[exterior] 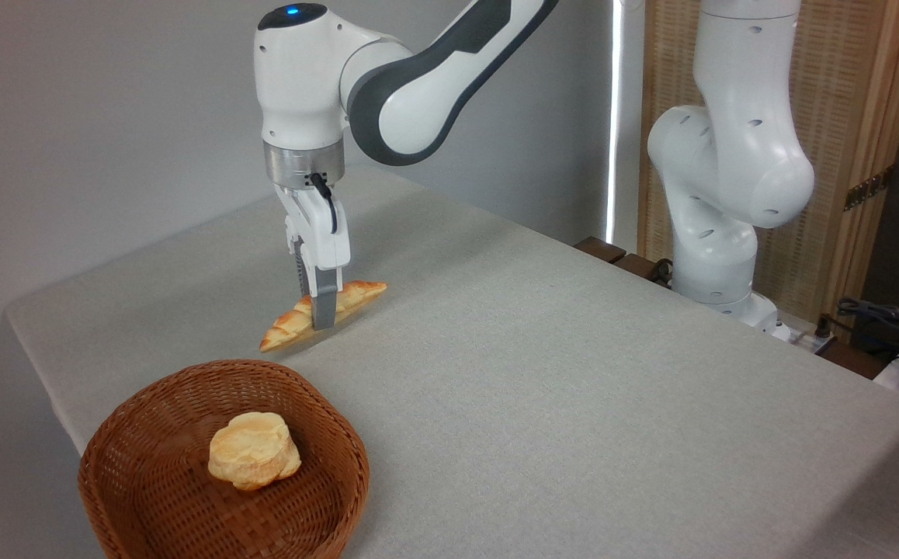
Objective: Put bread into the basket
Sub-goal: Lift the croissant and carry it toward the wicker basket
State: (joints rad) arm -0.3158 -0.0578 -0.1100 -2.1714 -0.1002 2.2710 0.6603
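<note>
The round, shallow brown woven wicker basket [162,497] sits at the near left corner of the table, its thick braided rim whole and its weave a warm reddish brown. Inside it, near the middle, rests a short, round pale-yellow bun [254,450]. Beyond the basket, well apart from its far rim and a little to the right, lies the long, slender golden-orange twisted bread roll [356,295], ridged in segments, pointed at both ends, running slantwise with its nearer tip towards the basket.

The white-and-grey robot arm [387,93] reaches down from above the basket's far side, and its two-finger gripper [319,314] stands upright over the middle of the roll. The grey fingers [325,307] sit against both sides of the roll and appear clamped on it. The roll lies at table level; whether it touches the cloth cannot be told.

The table [574,388] is covered in plain light grey cloth. Behind the basket rises a grey wall [92,116]; far to its right stand the arm's white base column [729,171], a wooden slatted screen [845,116], and some dark cables [884,318].
</note>
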